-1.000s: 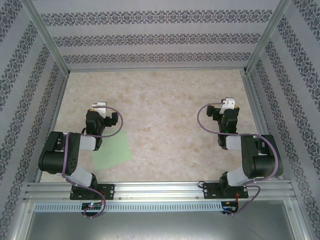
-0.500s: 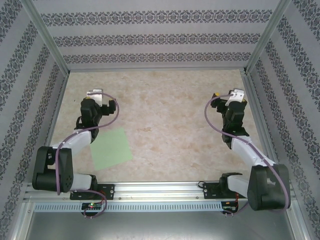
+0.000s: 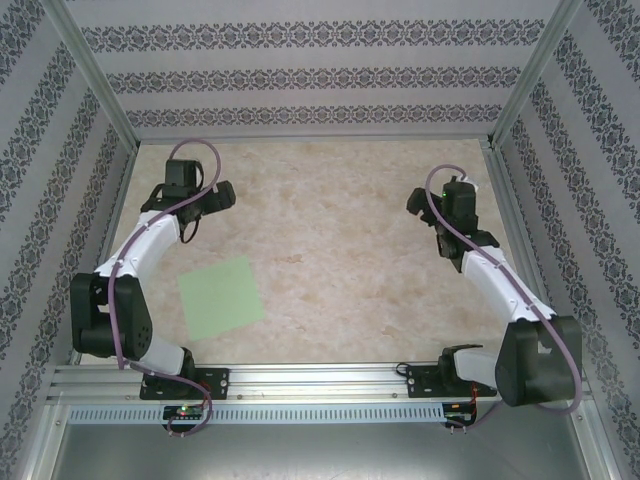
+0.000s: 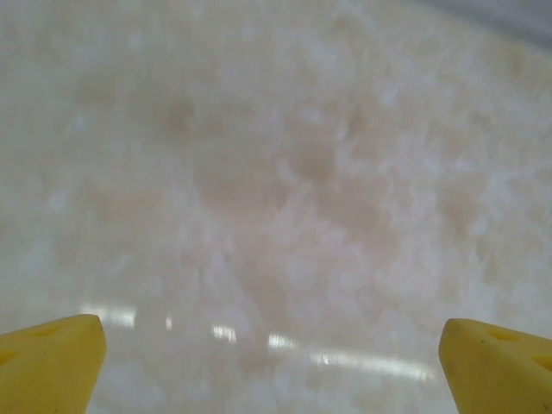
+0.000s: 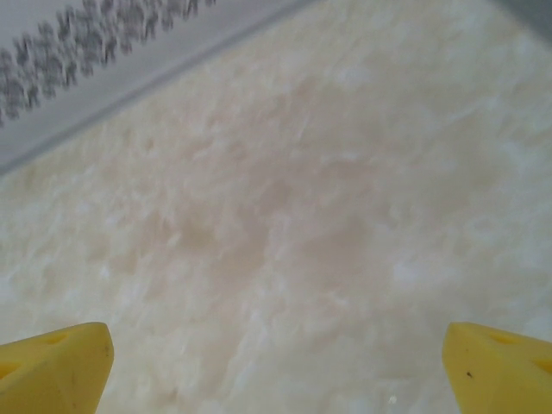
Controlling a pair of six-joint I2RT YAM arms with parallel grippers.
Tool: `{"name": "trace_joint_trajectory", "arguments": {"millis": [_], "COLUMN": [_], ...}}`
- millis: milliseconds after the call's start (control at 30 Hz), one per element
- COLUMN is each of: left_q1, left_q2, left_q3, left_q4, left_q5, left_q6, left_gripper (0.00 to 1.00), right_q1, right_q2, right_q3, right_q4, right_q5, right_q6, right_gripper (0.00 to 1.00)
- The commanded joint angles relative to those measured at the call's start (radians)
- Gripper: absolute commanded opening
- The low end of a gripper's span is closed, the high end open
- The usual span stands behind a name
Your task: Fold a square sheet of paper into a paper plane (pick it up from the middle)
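Walls [image 3: 310, 75]: pale wallpaper with dark patterned bands closes the cell on three sides, held in a metal frame.
Table [image 3: 340, 220]: a beige, marbled top; the wrist cameras show it close up, blurred and glossy.
Front rail [image 3: 320, 380]: aluminium, along the near edge, with both of my arm bases bolted to it.
Square sheet of paper [image 3: 221, 298]: pale green and plain, it lies flat and unfolded on the table towards the near left, turned a little so its edges run askew to the rail. Nothing rests on it, and its left edge sits close beside my left arm.
Left gripper [image 3: 218, 196]: I have it stretched towards the far left corner, well apart from the sheet and beyond it. In my left wrist view [image 4: 274, 358] the yellow fingertips [image 4: 52, 358] stand wide apart at the two bottom corners, with bare table between them and nothing held.
Right gripper [image 3: 422, 204]: I have it reaching up the right side of the table, far from the sheet. In my right wrist view [image 5: 276, 366] the yellow fingertips [image 5: 52, 366] are likewise spread to the corners, with nothing between them but the table and a strip of wallpaper at the upper left.
Paper contact: neither of my grippers touches the sheet.
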Motion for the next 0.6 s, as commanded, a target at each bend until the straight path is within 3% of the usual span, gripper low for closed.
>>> {"name": "trace_joint_trajectory", "arguments": {"millis": [0, 233, 400, 567], "left_q1": [-0.019, -0.092, -0.152, -0.2], "left_q2": [-0.028, -0.187, -0.242, -0.205], "left_q3": [-0.021, -0.248, -0.337, -0.366], "left_q4": [-0.284, -0.353, -0.347, -0.316], "left_q5": [0.059, 0.048, 0.033, 0.024], "left_q6": [-0.172, -0.398, -0.466, -0.493], "left_gripper": [0.99, 0.99, 0.99, 0.99], "right_q1": [0.046, 0.155, 0.215, 0.259], "right_q2": [0.039, 0.135, 0.216, 0.259], "right_q3": [0.032, 0.07, 0.138, 0.178], "right_q4": [-0.087, -0.07, -0.082, -0.1], "right_q5": [-0.081, -0.067, -0.053, -0.039], "right_q6": [0.082, 0.143, 0.153, 0.153], "right_gripper": [0.98, 0.98, 0.98, 0.98]}}
